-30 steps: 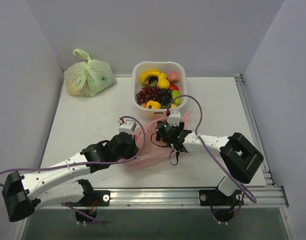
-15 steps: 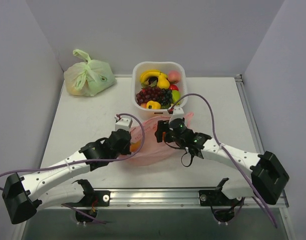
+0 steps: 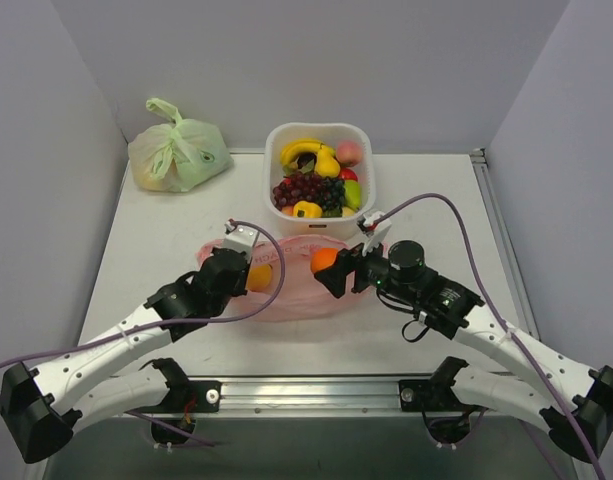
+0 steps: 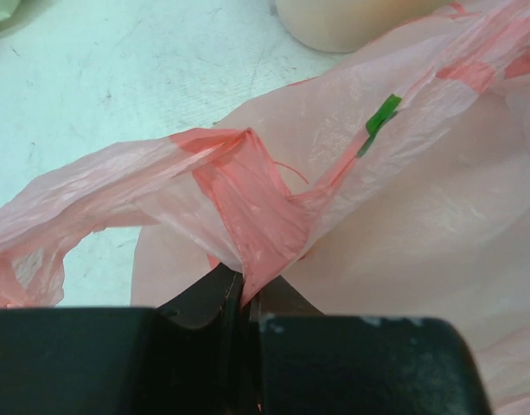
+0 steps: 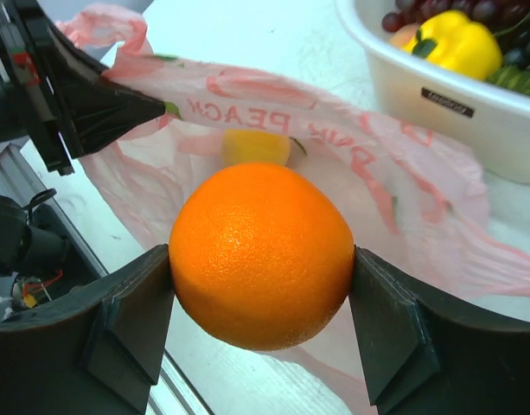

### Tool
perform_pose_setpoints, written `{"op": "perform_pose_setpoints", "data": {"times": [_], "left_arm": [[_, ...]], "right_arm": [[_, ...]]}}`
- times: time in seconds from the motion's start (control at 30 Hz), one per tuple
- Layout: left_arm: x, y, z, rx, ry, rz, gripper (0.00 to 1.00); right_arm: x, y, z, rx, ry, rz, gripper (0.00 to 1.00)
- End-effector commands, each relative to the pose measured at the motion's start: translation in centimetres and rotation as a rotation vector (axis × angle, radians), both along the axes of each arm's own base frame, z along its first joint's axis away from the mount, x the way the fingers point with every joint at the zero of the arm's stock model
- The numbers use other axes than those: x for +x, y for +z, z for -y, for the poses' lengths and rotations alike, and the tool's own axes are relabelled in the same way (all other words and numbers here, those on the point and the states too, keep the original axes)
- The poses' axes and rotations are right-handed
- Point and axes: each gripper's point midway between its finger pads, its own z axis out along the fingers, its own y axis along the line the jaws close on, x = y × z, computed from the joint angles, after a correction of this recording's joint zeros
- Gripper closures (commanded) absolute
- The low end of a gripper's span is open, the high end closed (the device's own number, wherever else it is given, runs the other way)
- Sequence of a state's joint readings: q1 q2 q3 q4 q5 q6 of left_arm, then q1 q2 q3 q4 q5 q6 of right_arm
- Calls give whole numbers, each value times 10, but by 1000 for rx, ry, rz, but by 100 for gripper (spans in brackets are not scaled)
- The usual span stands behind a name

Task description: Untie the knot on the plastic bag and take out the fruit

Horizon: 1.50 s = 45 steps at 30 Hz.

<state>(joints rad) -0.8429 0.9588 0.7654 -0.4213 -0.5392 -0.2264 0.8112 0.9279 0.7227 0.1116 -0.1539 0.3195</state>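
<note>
Pink film, thin and crinkly, is what my left gripper (image 4: 245, 292) has: its fingers are pressed flat together on a gathered strip of the plastic bag (image 3: 291, 297), well above the table (image 3: 151, 235). As I judge it, I pin it there to anchor the bag and draw its mouth out to one side, so the film does not ride up with whatever I lift from it. Just ahead of those fingers sits a twisted fold (image 4: 247, 203) of handle. I cannot tell whether it is what is left of the knot, though with fruit out in the open I take the mouth to be free. My right gripper (image 5: 260, 285) is clamped on the orange (image 5: 261, 242), one finger on each side at its widest girth — the surest hold on something round and smooth. It hangs clear above the bag, to the right of my left gripper and in front of the white basket (image 5: 507, 138), which has grapes and other fruit in it. That looks to me the likely place to set the orange down. One yellow-orange peach (image 5: 255, 147) lies inside the bag, seen through the film beneath the printed letters, so the emptying is partly done — that fruit comes next.
</note>
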Motion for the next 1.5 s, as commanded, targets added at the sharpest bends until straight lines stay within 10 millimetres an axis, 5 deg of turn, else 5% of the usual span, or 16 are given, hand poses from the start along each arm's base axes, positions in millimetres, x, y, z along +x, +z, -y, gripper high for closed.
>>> {"op": "perform_pose_setpoints", "data": {"times": [0.0, 0.13, 0.2, 0.37, 0.57, 0.73, 0.77, 0.83, 0.9, 0.97, 1.07, 1.13, 1.2, 1.47], "left_arm": [[8, 30, -6, -11, -33, 162, 100], [0, 34, -9, -55, -60, 192, 100], [-6, 36, -7, -90, -83, 194, 100], [-24, 40, 17, -129, -292, 206, 100], [-32, 49, 28, -141, -406, 268, 100], [-40, 41, 42, -131, -511, 247, 100], [-41, 42, 44, -133, -533, 253, 100], [-44, 40, 48, -135, -562, 255, 100], [-44, 39, 50, -132, -574, 260, 100], [-43, 38, 50, -126, -576, 260, 100], [-44, 35, 51, -123, -586, 262, 100], [-42, 32, 51, -115, -583, 259, 100], [-41, 27, 51, -106, -582, 241, 100], [-46, 14, 60, -178, -538, 138, 100]], "right_arm": [[9, 58, 9, 65, 0, 131, 88], [41, 86, 30, 43, -121, 205, 90], [64, 84, 38, -2, -181, 212, 90], [122, 99, 43, -38, -264, 242, 89], [217, 61, 67, -149, -481, 170, 85], [268, 34, 80, -193, -574, 140, 77], [278, 17, 84, -227, -599, 118, 71], [292, 15, 87, -241, -625, 120, 55], [303, 3, 87, -265, -626, 100, 28], [303, -6, 84, -284, -604, 67, 11], [293, 2, 73, -256, -540, 60, 0], [281, 0, 67, -254, -505, 48, 0], [266, 21, 67, -234, -489, 73, 0], [150, 54, 36, -228, -244, 110, 4]]}}
